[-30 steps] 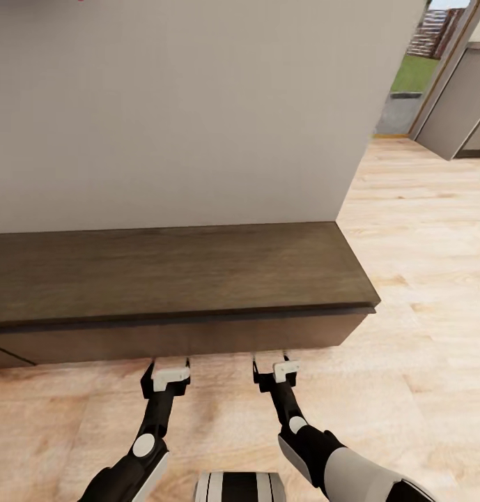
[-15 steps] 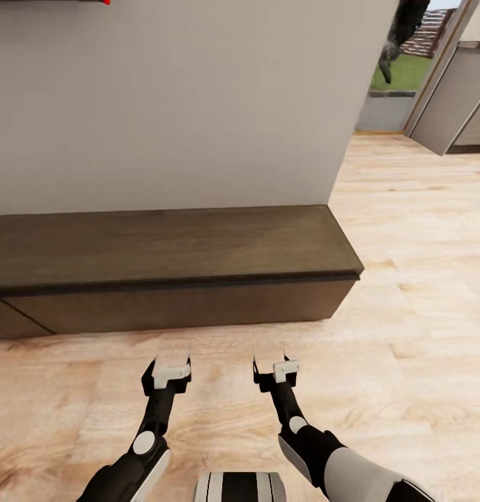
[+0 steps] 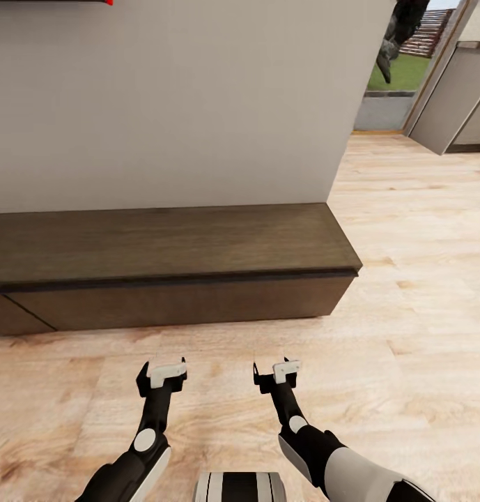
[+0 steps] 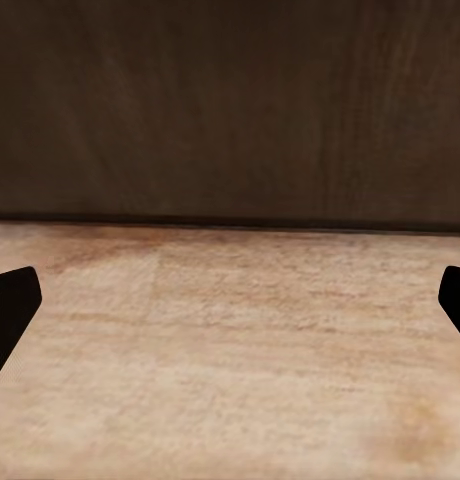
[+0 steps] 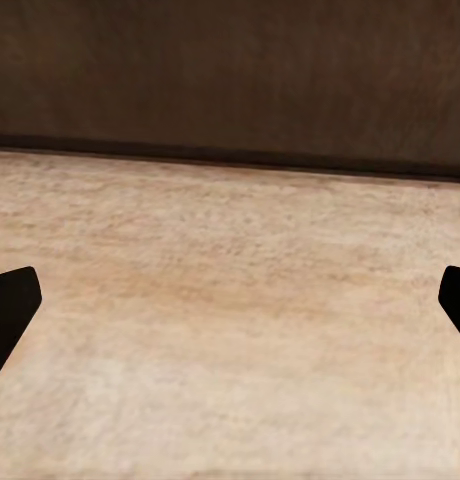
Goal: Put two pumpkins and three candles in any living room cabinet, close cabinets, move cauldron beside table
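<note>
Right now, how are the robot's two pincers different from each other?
In the head view, the left pincer sits at about the same height in the picture as the right pincer, and it looks no farther back from the cabinet. The left pincer's white block looks tilted; the right pincer's looks tilted too. Both are the same: black fingers, open, holding nothing, hovering over the wooden floor and pointing at the cabinet's dark front.
</note>
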Motion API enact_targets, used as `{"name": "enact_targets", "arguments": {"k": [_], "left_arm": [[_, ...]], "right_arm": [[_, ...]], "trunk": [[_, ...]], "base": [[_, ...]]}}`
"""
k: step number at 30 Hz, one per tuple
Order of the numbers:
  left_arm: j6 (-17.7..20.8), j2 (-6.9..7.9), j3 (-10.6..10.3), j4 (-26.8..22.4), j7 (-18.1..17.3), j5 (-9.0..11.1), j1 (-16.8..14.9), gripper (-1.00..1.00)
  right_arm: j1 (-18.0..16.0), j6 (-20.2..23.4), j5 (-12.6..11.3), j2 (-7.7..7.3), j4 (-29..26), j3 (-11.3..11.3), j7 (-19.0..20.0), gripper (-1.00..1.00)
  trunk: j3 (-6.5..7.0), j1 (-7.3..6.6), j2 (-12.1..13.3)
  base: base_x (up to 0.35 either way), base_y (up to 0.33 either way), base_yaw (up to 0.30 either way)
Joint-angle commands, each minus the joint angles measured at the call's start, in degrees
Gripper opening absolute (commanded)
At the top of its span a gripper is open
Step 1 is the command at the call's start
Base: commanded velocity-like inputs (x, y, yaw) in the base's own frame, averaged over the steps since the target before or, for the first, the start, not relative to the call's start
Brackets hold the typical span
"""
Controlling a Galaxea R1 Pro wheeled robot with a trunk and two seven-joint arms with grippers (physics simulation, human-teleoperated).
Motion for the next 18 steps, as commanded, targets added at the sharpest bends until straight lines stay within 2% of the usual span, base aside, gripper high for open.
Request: {"name": "enact_targets", "arguments": {"k": [1, 7, 11, 16, 18], "left_arm": [[-0.4, 0.08, -0.4, 0.0, 0.4, 0.5, -0.1, 1.0], [-0.3, 0.09, -0.4, 0.0, 0.6, 0.3, -0.1, 1.0], [0.8, 0.08, -0.4, 0.0, 0.6, 0.3, -0.1, 1.0], [10.2, -0.05, -0.2, -0.3, 0.4, 0.7, -0.1, 1.0], [12.8, -0.02, -0.2, -1.8, 0.4, 0.8, -0.1, 1.0]], "right_arm": [[0.0, -0.1, -0.2, 0.0, 0.0, 0.5, -0.4, 1.0], [0.0, 0.0, -0.2, 0.0, 0.0, 0.5, -0.4, 1.0], [0.0, 1.5, -0.2, 0.0, -0.2, 0.5, -0.4, 1.0], [0.0, 3.8, -0.1, -0.08, -0.6, 0.4, -0.4, 1.0], [0.0, 4.6, -0.1, -0.12, -0.6, 0.4, -0.4, 1.0]], "trunk": [[-0.04, -0.01, 0.0], [-0.04, -0.01, 0.0], [0.85, -0.11, 0.0], [1.96, -0.24, 0.1], [2.18, -0.27, 0.1]], "base": [[0.0, 0.0, 0.0], [0.0, 0.0, 0.0], [0.0, 0.0, 0.0], [0.0, 0.0, 0.0], [0.0, 0.0, 0.0]]}}
